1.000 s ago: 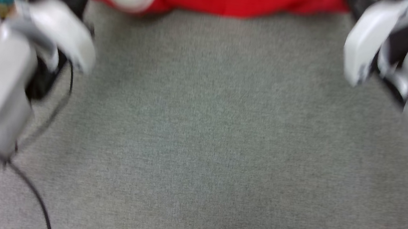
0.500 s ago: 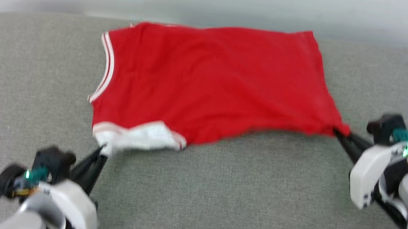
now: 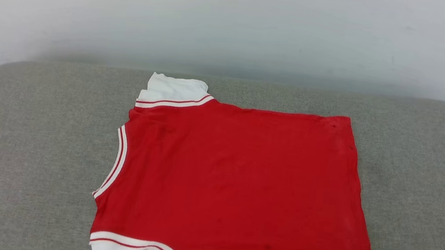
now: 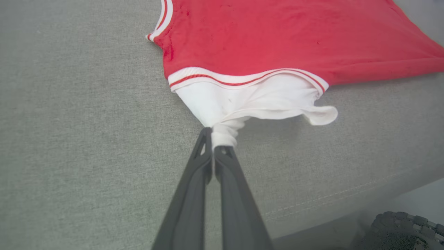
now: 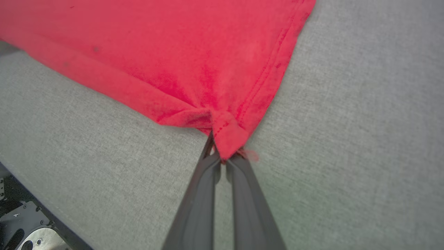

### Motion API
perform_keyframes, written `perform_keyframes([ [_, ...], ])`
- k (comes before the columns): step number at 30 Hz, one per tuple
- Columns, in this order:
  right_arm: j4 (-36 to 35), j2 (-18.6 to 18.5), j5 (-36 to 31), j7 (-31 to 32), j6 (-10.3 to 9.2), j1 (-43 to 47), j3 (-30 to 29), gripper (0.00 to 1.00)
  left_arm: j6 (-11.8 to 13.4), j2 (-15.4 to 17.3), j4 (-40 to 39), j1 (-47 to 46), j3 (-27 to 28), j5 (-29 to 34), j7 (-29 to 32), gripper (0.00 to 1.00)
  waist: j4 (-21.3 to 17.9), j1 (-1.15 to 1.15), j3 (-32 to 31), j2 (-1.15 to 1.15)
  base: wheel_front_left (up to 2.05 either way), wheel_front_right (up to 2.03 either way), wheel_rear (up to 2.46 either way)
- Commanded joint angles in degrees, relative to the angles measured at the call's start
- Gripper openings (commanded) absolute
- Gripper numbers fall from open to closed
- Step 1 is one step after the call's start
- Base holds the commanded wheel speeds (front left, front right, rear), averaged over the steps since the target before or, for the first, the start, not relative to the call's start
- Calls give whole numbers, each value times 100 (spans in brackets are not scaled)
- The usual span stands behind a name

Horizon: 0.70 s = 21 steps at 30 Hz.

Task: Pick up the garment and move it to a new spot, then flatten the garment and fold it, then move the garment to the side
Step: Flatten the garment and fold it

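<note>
one garment (image 3: 237,178), two grippers (image 4: 213,147) (image 5: 222,159)

The garment (image 3: 236,183) lies spread flat on the middle of the table (image 3: 31,138), with its neckline to the left and its hem to the right. A wall (image 3: 236,23) stands behind the table. The left hand (image 4: 212,142) pinches the near sleeve (image 4: 242,100) by the table's near edge. The right hand (image 5: 223,158) pinches the near hem corner at the right.

Garment (image 3: 236,183): one. White sleeves (image 3: 174,86): two. Grippers: two, left gripper (image 4: 214,142) and right gripper (image 5: 222,158). Grey cushion (image 3: 31,138) beneath both: one.
</note>
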Motion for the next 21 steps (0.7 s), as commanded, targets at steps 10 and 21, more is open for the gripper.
perform_keyframes([
  [10, -672, 62, -537, 471, -4, 1257, -1242, 0, 145, -45, -117, 521, -11, -100, -119, 0, -73, 2, -119, 0, 0, 0, 0],
  [21, -1652, 370, -1179, 1216, -4, 1178, -2620, 0, -137, 44, -47, -892, 184, 453, 122, 0, -80, 2, 205, 0, 0, 0, 0],
])
